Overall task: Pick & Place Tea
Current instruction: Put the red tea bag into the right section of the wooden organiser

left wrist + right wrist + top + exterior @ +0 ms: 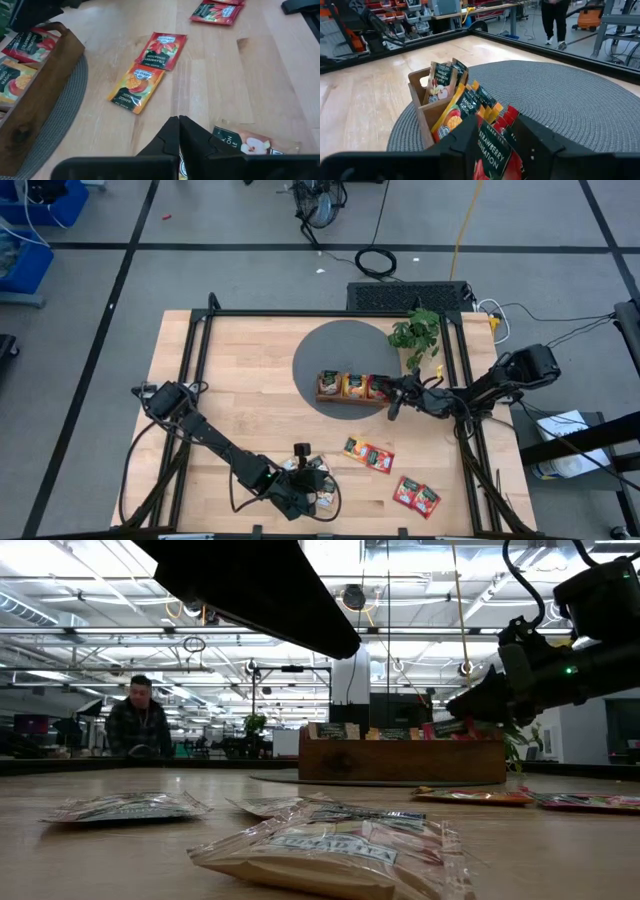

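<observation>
A wooden tray (350, 388) stands on a round grey mat (330, 345) with tea sachets upright in its compartments (445, 82). My right gripper (492, 145) is open at the tray's right end, its fingers on either side of a red strawberry sachet (490, 150) that stands in the end compartment. My left gripper (178, 122) is shut with nothing showing between its tips. It is held above pale sachets (322, 488) near the table's front edge. An apple sachet (250, 142) lies beside its fingers. An orange sachet (137, 87) and a red one (162, 50) lie flat ahead. My right gripper has the red strawberry sachet's upper end (492, 137) between its open fingers, which come in nearly level from the table's right. I cannot tell whether either finger touches it. The sachet leans upright on the other sachets in the tray.
Two red sachets (415, 495) lie near the front right. A green plant (418, 335) stands right of the mat. A black frame (200, 330) runs round the table's edges. A person (140, 720) stands beyond the far edge. Bare wood (240, 380) lies left of the mat.
</observation>
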Motion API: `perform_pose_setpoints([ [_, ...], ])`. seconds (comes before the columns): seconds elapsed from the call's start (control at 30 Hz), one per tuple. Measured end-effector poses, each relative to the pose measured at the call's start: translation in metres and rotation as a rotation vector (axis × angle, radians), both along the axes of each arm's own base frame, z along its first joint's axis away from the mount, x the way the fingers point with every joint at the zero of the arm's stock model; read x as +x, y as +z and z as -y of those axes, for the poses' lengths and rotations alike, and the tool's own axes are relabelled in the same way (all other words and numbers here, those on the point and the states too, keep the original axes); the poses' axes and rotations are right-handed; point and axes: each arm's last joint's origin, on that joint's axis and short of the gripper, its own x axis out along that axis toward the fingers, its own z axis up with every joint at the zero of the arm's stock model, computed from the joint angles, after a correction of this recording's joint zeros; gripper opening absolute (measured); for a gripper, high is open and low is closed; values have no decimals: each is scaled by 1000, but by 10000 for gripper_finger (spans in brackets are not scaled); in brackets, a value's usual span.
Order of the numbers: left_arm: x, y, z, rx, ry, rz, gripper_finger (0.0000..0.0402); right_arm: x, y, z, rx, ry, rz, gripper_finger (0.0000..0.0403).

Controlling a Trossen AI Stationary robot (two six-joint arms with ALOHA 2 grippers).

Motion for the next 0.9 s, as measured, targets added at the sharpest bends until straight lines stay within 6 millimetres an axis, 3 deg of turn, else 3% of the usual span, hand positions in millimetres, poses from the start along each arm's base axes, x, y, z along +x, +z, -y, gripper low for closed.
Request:
perform_pose_setpoints([
  [0.17,0,0,0,5,-3,-2,5,1,4,0,-38,8,23,149],
  [0.3,0,0,-1,5,-1,-2,24,2,10,0,-113,30,40,151],
  [0.43,2,0,-4,4,8,-1,36,9,10,-2,-166,99,-23,114],
  [0.6,5,0,-7,-8,23,1,26,31,7,-1,-193,131,-232,14],
  [0.9,5,0,-6,-4,-9,-9,6,44,32,-3,-289,107,-288,3],
])
